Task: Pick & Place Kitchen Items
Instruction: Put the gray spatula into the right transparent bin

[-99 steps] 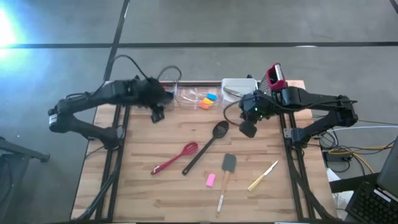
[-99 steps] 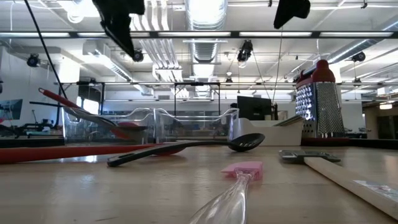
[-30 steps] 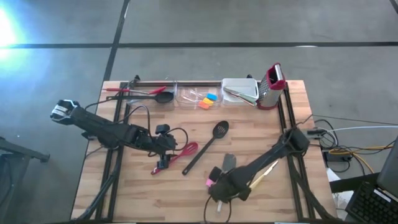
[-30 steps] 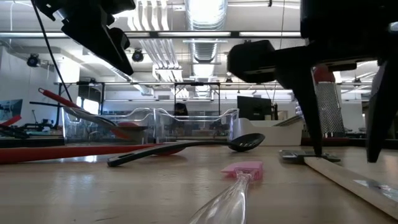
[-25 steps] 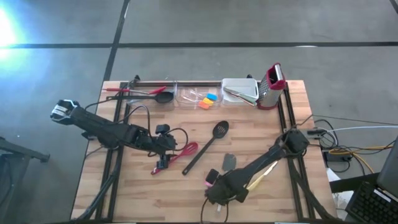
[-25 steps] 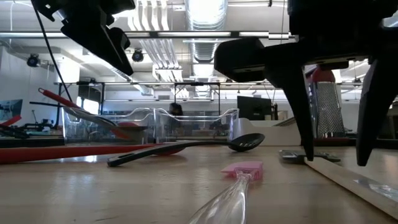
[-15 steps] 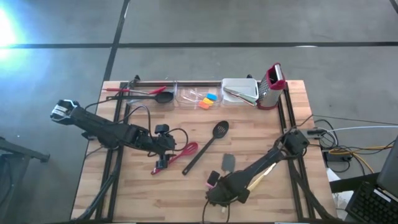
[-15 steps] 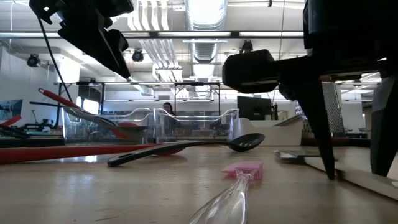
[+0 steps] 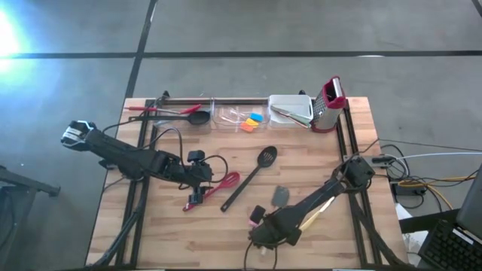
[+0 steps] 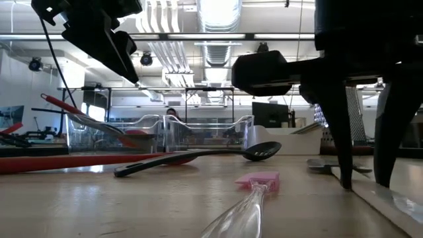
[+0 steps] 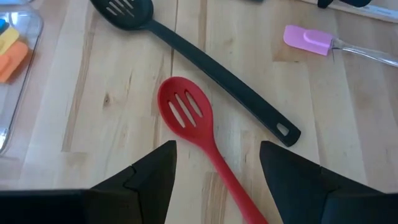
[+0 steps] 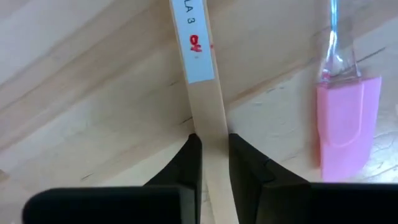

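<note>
Risk, as judged: the right gripper [image 12: 208, 155] pinches the wooden handle of the grey spatula [image 9: 281, 196] well away from the blade, so on lifting the heavy blade end may droop and the smooth stick may turn or slide out; the pink spatula [image 12: 347, 121] lies just beside and could be nudged. The left gripper [image 11: 214, 165] may straddle the red slotted spoon [image 11: 189, 121] off-centre and push it along the table [image 9: 173, 233] instead of catching it; the black slotted spoon [image 11: 205, 62] lies close to it. Right gripper: near edge of the table, centre-right, fingers drawn in on either side of the labelled wooden handle, touching it on both sides and clamped on it; handle not yet clear of the wood. Left gripper: left-centre of the table, fingers wide apart, holding nothing, poised over the red spoon's handle. Other items: knife [image 9: 320, 207] with pale handle, partly under the right arm; far edge, red tongs and black ladle [image 9: 197, 117] in the left tub, coloured scrapers [image 9: 252, 122] in the clear tub, white tub and steel grater [image 9: 329, 102] to the right.
</note>
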Motion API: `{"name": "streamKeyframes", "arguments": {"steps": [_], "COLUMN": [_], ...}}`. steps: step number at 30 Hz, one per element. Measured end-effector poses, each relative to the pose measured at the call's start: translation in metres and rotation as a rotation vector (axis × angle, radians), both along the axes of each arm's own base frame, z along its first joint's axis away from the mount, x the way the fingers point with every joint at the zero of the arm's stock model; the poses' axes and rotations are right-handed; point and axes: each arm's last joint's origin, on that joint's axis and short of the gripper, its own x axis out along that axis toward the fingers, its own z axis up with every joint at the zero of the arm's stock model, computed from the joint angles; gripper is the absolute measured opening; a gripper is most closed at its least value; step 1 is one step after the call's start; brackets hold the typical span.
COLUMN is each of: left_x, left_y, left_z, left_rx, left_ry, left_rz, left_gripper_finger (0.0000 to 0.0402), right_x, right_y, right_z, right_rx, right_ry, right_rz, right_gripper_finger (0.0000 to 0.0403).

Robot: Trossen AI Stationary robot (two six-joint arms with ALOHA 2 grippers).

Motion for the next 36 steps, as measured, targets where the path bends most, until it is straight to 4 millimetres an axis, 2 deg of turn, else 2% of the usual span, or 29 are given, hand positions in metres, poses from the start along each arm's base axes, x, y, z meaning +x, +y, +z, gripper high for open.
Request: {"name": "streamKeyframes", "arguments": {"steps": [5,15,20,28,36], "left_x": [0.000,0.000,0.000,-0.002,-0.015], "left_y": [0.000,0.000,0.000,0.001,0.008], "left_z": [0.000,0.000,0.000,0.001,0.010], "left_rx": [0.000,-0.001,-0.001,0.024,0.070], "left_ry": [0.000,0.000,0.001,0.001,-0.011], "left_rz": [0.000,0.001,0.001,0.020,0.078], "left_gripper_finger": [0.0236,0.0236,0.0236,0.0236,0.0236], "right_x": [0.001,0.000,-0.003,-0.001,0.011], "right_y": [0.001,0.000,-0.010,-0.053,-0.129], "right_z": [0.008,0.049,0.073,0.120,0.154], "right_rx": [0.010,-0.026,-0.073,-0.097,-0.008], "right_ry": [0.018,0.054,0.035,-0.059,-0.188], "right_rz": [-0.069,-0.202,-0.314,-0.554,-0.735], "right_gripper_finger": [0.0040,0.0039,0.0039,0.0039,0.0039]}}
